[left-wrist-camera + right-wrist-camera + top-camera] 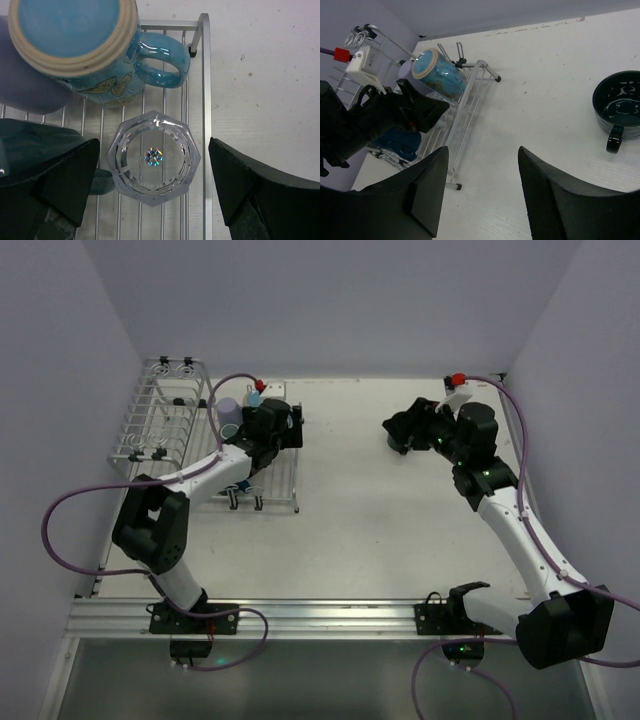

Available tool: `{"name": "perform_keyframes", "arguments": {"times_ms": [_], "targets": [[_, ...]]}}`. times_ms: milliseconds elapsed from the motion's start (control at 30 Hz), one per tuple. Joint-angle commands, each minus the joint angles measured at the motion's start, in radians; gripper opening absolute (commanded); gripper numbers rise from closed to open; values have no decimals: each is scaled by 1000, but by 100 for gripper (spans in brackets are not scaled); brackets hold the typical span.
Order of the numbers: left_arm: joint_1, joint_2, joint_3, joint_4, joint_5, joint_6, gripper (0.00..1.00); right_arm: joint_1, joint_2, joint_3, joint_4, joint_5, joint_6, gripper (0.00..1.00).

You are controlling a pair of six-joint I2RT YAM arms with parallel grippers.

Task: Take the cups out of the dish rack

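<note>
Clear ribbed glass point(154, 157): stands base-up on the flat grid of the dish rack point(206, 75), just inside its outer rail and just beside the inverted light blue mug point(95, 50). Judged light, rigid, brittle and slick. Grip across 2 opposite side facets with low force; keep clear of the mug handle. Left gripper point(154, 185): jaws wide apart, holding nothing, 1 finger on each side of the glass, neither touching it. The left arm point(200, 472) reaches over the rack grid, wrist slanted. Right gripper point(482, 192): jaws spread, empty, well apart from the rack, near a dark teal mug point(620, 105) standing upright on the table point(545, 75)
</note>
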Motion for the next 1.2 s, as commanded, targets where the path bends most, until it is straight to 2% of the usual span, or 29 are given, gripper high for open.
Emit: {"name": "perform_keyframes", "arguments": {"times_ms": [0, 200, 233, 400, 433, 500, 600, 767, 833, 933, 1033, 1167], "targets": [[14, 30, 44, 61, 4, 17, 93, 2, -8, 7, 57, -28, 11, 60], [22, 58, 44, 72, 11, 14, 86, 4, -8, 5, 55, -35, 11, 60], [23, 58, 44, 74, 11, 14, 79, 4, -8, 7, 55, -37, 12, 60], [26, 43, 32, 74, -13, 21, 60, 8, -15, 8, 52, -43, 14, 60], [26, 33, 22, 74, -18, 23, 49, 8, -18, 8, 54, -45, 15, 60], [26, -11, 0, 83, -24, 23, 38, 13, -19, 11, 58, -54, 22, 60], [26, -77, -5, 83, -3, 23, 28, 24, -15, 17, 60, -71, 37, 61], [25, -218, -31, 78, 89, 1, 22, 60, -2, -9, 136, -130, 119, 74], [23, -259, -52, 80, 120, -8, 20, 82, 4, -32, 218, -163, 158, 76], [25, -352, -104, 130, 209, -49, 19, 114, 18, -82, 356, -224, 242, 77], [25, -454, -184, 227, 393, -118, 18, 151, 50, -114, 480, -262, 317, 76], [25, -540, -241, 325, 557, -233, 17, 188, 88, -128, 575, -295, 359, 74]]}}
